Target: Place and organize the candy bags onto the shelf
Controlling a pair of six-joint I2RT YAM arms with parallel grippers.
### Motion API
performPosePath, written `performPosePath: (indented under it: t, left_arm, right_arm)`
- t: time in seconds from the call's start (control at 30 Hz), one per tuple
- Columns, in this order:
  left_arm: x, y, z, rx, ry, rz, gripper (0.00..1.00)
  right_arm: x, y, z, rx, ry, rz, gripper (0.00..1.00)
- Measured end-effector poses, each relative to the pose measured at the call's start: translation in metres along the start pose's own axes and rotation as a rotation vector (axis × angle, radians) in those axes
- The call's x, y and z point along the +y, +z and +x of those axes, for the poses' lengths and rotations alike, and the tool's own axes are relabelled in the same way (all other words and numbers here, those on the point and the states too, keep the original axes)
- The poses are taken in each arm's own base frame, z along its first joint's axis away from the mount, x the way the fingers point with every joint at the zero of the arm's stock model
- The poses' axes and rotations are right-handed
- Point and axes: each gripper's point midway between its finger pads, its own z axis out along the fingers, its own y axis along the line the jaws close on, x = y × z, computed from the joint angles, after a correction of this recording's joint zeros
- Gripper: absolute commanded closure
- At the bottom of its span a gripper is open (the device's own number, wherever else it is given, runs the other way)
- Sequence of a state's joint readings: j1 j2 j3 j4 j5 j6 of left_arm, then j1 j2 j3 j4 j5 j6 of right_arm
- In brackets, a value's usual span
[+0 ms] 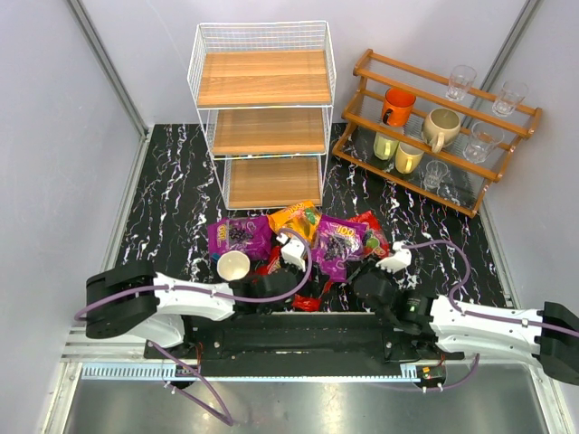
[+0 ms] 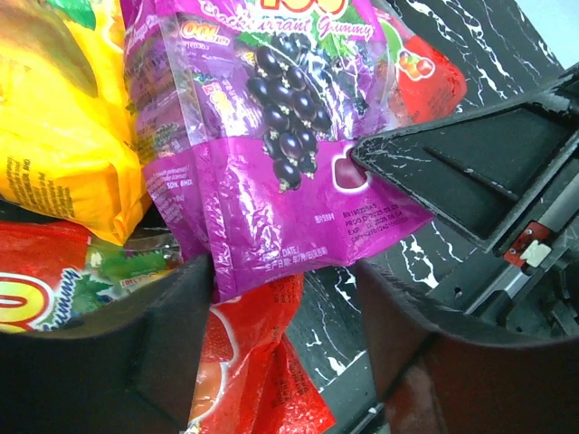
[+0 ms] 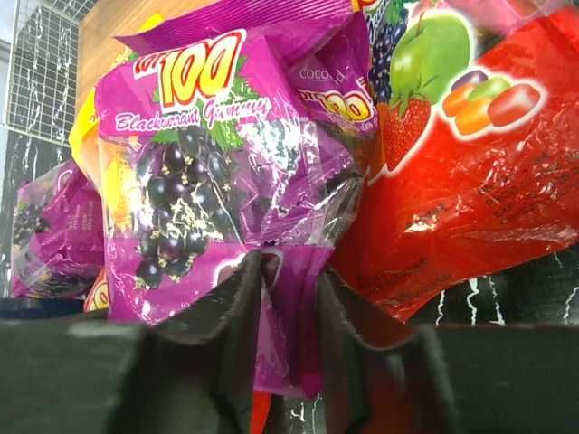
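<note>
The candy bags lie in a heap in front of the shelf (image 1: 262,80). A purple blackcurrant bag (image 1: 339,242) is in the middle, a second purple bag (image 1: 240,237) to its left, an orange-yellow bag (image 1: 298,217) behind and a red bag (image 1: 371,233) to the right. Another red bag (image 2: 262,380) lies under the middle purple bag (image 2: 271,136). My right gripper (image 3: 289,316) is shut on the lower edge of that purple bag (image 3: 217,163). My left gripper (image 2: 289,334) is open, its jaws either side of the purple bag's bottom edge and the red bag.
A white cup (image 1: 233,266) stands left of the heap, close to my left arm. A brown stepped rack (image 1: 434,127) with mugs and glasses stands at the back right. My right gripper's finger (image 2: 452,172) shows close by in the left wrist view.
</note>
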State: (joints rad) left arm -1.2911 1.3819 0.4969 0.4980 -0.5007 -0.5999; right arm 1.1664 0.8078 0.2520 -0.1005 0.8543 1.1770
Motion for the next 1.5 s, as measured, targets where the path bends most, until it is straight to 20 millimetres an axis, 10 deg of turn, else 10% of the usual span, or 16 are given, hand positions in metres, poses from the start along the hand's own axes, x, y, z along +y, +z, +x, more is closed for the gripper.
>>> performPosePath:
  t: [0.1, 0.33, 0.43, 0.47, 0.57, 0.8, 1.33, 1.5]
  left_arm:
    - [0.0, 0.002, 0.004, 0.01, 0.006, 0.002, 0.62]
    - [-0.001, 0.003, 0.0, 0.022, 0.059, -0.004, 1.0]
    - [-0.007, 0.002, -0.011, 0.019, 0.091, 0.004, 0.99]
    - [-0.009, 0.001, -0.017, 0.013, 0.103, 0.006, 0.69]
    - [-0.017, -0.001, -0.033, -0.006, 0.13, 0.016, 0.39]
    - [-0.028, -0.001, -0.046, -0.035, 0.113, 0.042, 0.28]
    - [-0.012, 0.011, -0.019, -0.03, -0.007, 0.018, 0.25]
    - [-0.011, 0.015, -0.015, -0.029, -0.025, 0.015, 0.47]
  right_arm:
    - [0.002, 0.0, -0.002, -0.005, 0.01, -0.008, 0.99]
    - [0.008, -0.01, -0.018, -0.023, -0.052, -0.052, 1.0]
    - [0.017, -0.015, -0.028, -0.029, -0.123, -0.062, 1.0]
    - [0.021, -0.017, -0.032, -0.033, -0.146, -0.067, 1.0]
    - [0.035, -0.02, -0.045, -0.053, -0.177, -0.082, 1.0]
    - [0.031, -0.017, -0.036, -0.032, -0.177, -0.071, 1.0]
    - [0.008, -0.015, -0.018, 0.01, -0.109, -0.045, 1.0]
    - [0.006, -0.017, -0.018, 0.01, -0.087, -0.047, 1.0]
